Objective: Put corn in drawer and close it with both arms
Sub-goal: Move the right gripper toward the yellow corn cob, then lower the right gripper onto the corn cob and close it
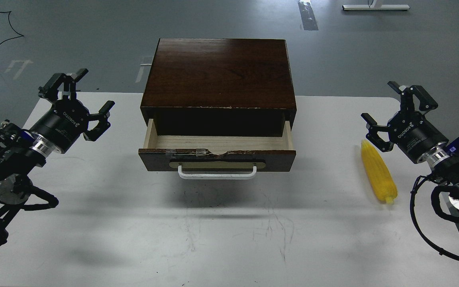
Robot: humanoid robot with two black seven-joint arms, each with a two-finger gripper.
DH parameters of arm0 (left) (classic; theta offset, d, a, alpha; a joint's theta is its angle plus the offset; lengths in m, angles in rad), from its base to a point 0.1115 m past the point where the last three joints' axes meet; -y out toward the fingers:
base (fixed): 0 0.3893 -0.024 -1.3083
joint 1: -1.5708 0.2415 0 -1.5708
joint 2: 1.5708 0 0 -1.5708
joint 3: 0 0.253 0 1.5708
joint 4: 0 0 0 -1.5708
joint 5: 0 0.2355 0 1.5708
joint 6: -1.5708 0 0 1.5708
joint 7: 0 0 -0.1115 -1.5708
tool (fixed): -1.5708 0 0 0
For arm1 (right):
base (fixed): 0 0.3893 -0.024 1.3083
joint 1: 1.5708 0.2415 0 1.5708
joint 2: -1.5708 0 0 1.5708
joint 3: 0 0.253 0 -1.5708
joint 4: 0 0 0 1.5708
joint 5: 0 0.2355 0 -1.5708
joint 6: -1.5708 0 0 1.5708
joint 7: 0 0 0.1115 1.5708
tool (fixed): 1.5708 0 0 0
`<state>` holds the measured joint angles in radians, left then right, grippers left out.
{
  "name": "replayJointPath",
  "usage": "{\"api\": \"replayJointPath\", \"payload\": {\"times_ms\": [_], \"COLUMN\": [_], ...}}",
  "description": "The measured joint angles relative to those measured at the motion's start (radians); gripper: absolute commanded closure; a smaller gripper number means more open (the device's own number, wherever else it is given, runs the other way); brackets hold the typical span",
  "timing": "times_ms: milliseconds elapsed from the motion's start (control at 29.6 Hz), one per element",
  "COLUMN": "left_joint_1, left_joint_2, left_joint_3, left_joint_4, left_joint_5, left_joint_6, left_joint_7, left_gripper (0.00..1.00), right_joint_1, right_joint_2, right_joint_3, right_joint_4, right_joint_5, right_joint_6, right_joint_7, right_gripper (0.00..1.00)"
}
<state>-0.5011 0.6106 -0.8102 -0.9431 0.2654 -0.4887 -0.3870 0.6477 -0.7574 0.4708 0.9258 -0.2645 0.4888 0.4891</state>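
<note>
At far left, the left gripper (79, 95) is raised above the white table (94, 223), its fingers spread wide apart and holding nothing. At centre stands a dark brown wooden cabinet (219, 71) near the table's far edge. Its drawer (216, 153) is pulled out toward the viewer; the pale wood floor inside shows bare, the top edge of the dark front is chipped, and a white bar handle (216, 173) is mounted below a tan plate. To the right, well apart from the drawer, the corn (379, 172) lies flat on the table, its narrow end pointing away from the viewer. The right gripper (395, 111) hovers well above and beside that narrow end, fingers spread apart, gripping nothing.
</note>
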Motion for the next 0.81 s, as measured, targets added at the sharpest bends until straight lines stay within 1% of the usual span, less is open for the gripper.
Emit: {"api": "replayJointPath", "payload": {"times_ms": [236, 338, 405, 473, 540, 642, 810], "left_joint_1": [-0.005, -0.005, -0.005, -0.005, -0.005, -0.005, -0.004], "left_joint_2": [-0.008, -0.009, -0.009, -0.009, -0.010, -0.012, -0.020], "left_joint_3": [0.002, 0.002, 0.001, 0.000, 0.000, 0.000, 0.000], "left_joint_4": [-0.003, -0.004, -0.005, -0.007, -0.007, -0.008, -0.008], "left_joint_5": [0.001, 0.001, 0.001, 0.001, 0.000, 0.000, 0.000], "left_joint_6": [0.000, 0.000, 0.000, 0.000, 0.000, 0.000, 0.000], "left_joint_7": [0.000, 0.000, 0.000, -0.001, -0.002, -0.002, -0.002], "left_gripper": [0.01, 0.01, 0.01, 0.01, 0.01, 0.01, 0.01], "right_joint_1": [0.098, 0.117, 0.119, 0.111, 0.105, 0.125, 0.195], "right_joint_2": [-0.178, -0.210, -0.214, -0.216, -0.215, -0.181, -0.124], "right_joint_3": [-0.001, -0.003, -0.005, -0.016, -0.049, -0.152, -0.306], "right_joint_4": [0.050, 0.055, 0.056, 0.053, 0.044, 0.009, -0.062], "right_joint_5": [-0.375, -0.578, -0.744, -0.883, -0.969, -1.030, -1.043], "right_joint_6": [0.000, 0.000, -0.001, -0.023, -0.055, -0.102, -0.125], "right_joint_7": [0.000, 0.000, 0.000, 0.000, 0.000, -0.001, -0.001], "right_gripper": [0.00, 0.00, 0.00, 0.00, 0.00, 0.00, 0.00]}}
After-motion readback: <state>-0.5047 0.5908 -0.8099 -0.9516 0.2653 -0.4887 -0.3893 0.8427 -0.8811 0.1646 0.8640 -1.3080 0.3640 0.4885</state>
